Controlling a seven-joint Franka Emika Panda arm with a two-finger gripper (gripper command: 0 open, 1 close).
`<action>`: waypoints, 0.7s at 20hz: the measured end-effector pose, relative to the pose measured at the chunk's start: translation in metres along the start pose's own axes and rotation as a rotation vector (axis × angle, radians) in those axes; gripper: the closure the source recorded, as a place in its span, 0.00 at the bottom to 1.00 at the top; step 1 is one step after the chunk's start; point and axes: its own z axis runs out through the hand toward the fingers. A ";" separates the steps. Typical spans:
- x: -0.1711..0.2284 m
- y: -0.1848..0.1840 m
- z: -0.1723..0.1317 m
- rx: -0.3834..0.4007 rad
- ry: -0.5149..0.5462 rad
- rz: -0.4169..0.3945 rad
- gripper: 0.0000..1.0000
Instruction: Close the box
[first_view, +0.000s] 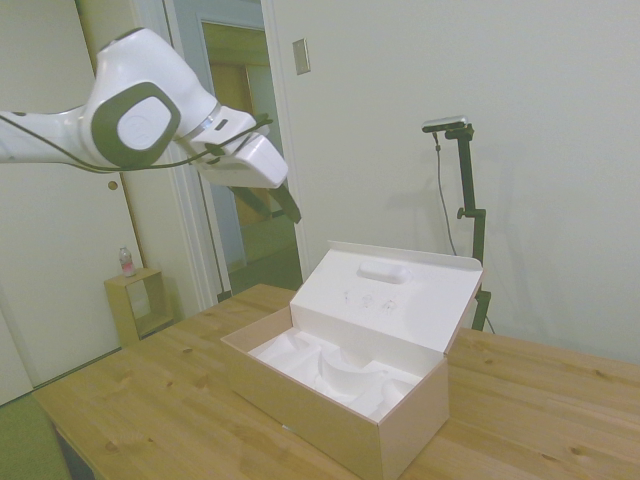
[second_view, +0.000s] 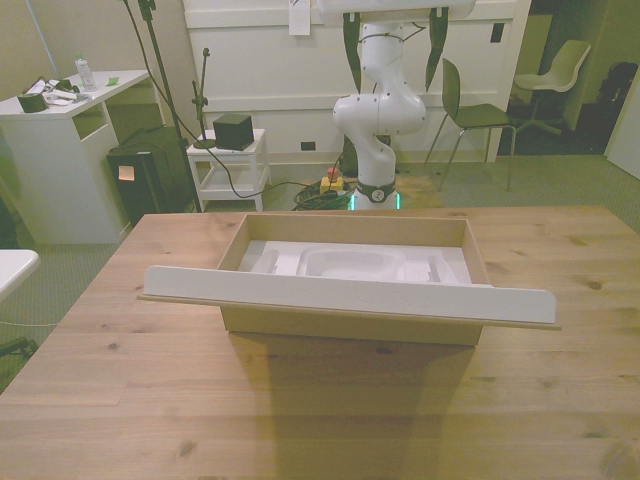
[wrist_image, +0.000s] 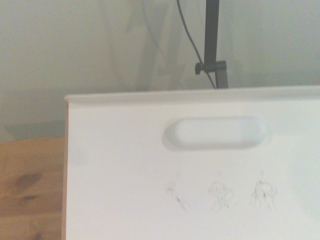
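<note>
Box open, closing not started.
The box (first_view: 340, 395) stands mid-table, its lid (first_view: 385, 295) raised and tilted back. The gripper (second_view: 393, 45) hangs high above, fingers spread wide, holding nothing, touching nothing.

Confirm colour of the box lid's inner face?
White, on the box lid; clearest in the wrist view.

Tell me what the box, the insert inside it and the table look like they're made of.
The box: probably cardboard, with matte tan outer walls and a smooth white lining on the raised lid. The insert: white with soft rounded hollows, likely moulded foam or pulp. The table: wood, showing planks, grain and knots.
</note>
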 end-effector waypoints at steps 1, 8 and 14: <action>0.009 -0.008 0.005 0.003 0.005 -0.002 0.00; 0.071 -0.052 0.028 0.016 0.068 -0.007 0.00; 0.106 -0.065 0.092 -0.029 0.044 0.015 0.00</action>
